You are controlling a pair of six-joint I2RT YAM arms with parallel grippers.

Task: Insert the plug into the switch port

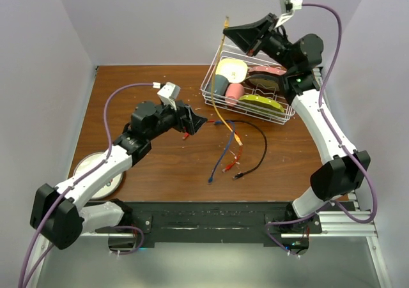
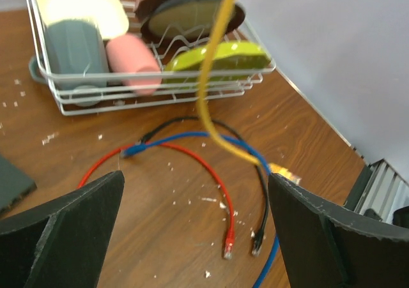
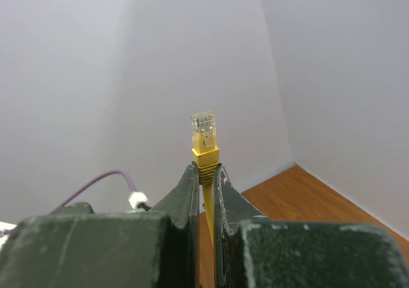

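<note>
While the right gripper (image 3: 206, 184) pinches the yellow cable (image 2: 209, 77) just under its plug (image 3: 204, 131), high above the table (image 1: 160, 166), the left gripper (image 2: 195, 195) hangs with fingers spread wide and empty beside a dark flat corner (most likely the switch (image 2: 11, 182), its ports unseen). With nothing steadying that box, the plug's push could slide it away, and the slack cable might snag the wire basket (image 1: 211, 95).
</note>
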